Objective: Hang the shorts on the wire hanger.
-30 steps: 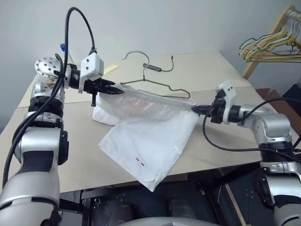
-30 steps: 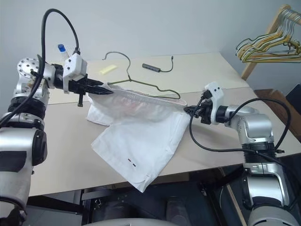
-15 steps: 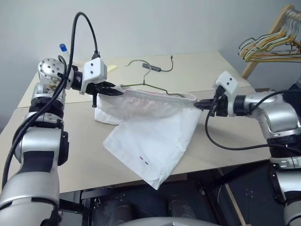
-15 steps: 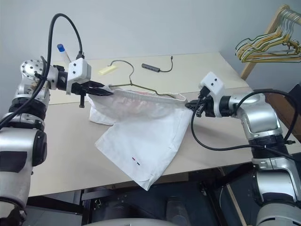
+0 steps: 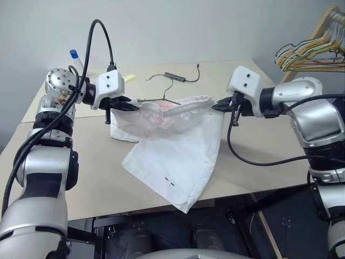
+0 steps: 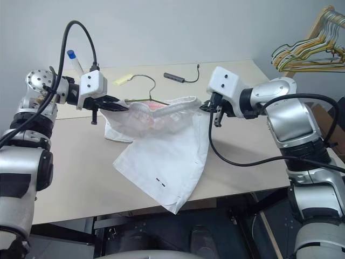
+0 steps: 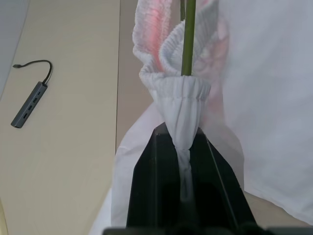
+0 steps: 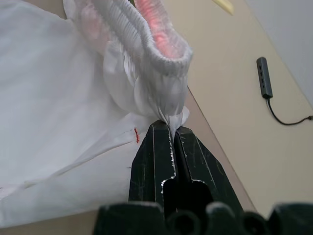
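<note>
One pair of shorts [image 5: 178,151], held up over the worktop [image 5: 259,145] by its waistband, hem draped on the surface; soft, light, limp, best held at the gathered elastic. Left gripper [image 7: 182,147] and right gripper [image 8: 172,134], jaws clenched on opposite waistband ends. One wire hanger [image 5: 161,89], threaded into the waistband.

- A beige table [image 5: 253,156] carries everything; a seam runs across it from nine o'clock to three o'clock, dividing a far panel from a near one.
- The shorts [image 5: 178,162] rest on the near panel by their lower leg and left part, the hem overhanging the front edge at six o'clock.
- A dark USB hub [image 5: 175,77] with a thin cable lies on the far panel at twelve o'clock.
- A small yellow piece [image 6: 123,80] lies at eleven o'clock.
</note>
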### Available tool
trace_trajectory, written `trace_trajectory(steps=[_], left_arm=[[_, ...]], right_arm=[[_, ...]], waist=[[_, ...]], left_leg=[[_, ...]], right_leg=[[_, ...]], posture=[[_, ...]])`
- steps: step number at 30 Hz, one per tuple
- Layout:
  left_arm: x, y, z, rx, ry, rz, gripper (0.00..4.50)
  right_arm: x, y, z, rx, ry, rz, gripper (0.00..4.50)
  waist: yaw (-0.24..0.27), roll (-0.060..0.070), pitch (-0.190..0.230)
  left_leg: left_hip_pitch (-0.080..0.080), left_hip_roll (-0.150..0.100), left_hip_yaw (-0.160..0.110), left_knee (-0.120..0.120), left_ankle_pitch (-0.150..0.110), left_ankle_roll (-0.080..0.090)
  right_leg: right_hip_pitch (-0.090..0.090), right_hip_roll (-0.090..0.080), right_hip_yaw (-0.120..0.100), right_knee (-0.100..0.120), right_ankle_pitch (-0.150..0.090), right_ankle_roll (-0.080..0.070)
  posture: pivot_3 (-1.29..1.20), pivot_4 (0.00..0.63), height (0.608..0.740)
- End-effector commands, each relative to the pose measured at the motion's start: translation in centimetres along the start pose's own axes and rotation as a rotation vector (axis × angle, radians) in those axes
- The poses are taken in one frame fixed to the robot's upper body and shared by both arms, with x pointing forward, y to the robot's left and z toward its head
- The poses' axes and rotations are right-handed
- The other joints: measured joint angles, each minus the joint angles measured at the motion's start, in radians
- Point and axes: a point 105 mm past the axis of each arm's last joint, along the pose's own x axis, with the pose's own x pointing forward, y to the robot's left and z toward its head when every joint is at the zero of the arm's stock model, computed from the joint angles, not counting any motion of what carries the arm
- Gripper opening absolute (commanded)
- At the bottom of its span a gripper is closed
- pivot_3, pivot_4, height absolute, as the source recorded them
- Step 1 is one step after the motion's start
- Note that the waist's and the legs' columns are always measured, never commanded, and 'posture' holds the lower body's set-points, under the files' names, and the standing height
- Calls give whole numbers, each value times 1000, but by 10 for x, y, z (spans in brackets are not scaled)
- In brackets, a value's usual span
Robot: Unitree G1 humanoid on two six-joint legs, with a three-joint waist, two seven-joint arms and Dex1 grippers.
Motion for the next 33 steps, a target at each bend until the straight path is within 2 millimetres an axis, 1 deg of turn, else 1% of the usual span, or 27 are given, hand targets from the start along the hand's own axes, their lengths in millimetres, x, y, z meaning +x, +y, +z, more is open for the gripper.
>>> trace_trajectory(steps=[1,3,10,14,19,25,29,32,33], left_arm=[[-7,11,17,66,-32,40,0],[-7,11,17,66,-39,38,0],[-6,9,18,66,-57,39,0],[-8,8,20,68,-73,26,0],[-8,7,21,68,-84,21,0],[-9,6,21,66,-86,21,0],[-9,5,21,71,-91,19,0],[-9,5,23,71,-107,15,0],[-9,5,23,74,-107,14,0]], right_arm=[[-2,-8,20,-71,-47,-23,16],[1,-6,22,-97,-55,-7,16],[12,4,21,-179,-54,31,16],[17,5,15,-199,-32,38,1022],[25,4,11,-190,-26,35,2734],[31,9,10,-89,-59,83,2734],[32,9,14,-6,-101,102,2734],[33,10,15,43,-119,120,2133],[33,10,16,57,-127,122,1771]], waist=[[0,0,0],[1,0,0],[0,0,0],[0,0,0],[-1,0,0],[-1,0,0],[-1,0,0],[0,0,0],[0,0,0]], left_leg=[[0,0,0,0,0,0],[0,0,0,0,0,0],[0,0,0,0,0,0],[0,0,0,0,0,-1],[0,0,0,0,1,-2],[0,0,0,0,1,-2],[0,0,0,0,1,-2],[0,0,0,0,2,-3],[0,0,0,0,2,-3]], right_leg=[[0,0,0,0,0,0],[0,0,0,0,0,0],[0,0,0,0,0,0],[0,0,0,0,0,0],[0,0,0,0,0,0],[0,0,0,0,0,0],[0,0,0,0,0,0],[0,0,0,0,0,0],[0,0,0,0,0,0]], posture=[[-23,0,740],[-24,0,740],[-24,0,740],[-22,0,740],[-22,0,740],[-17,0,740],[-16,0,740],[-16,0,740],[-16,0,740]])
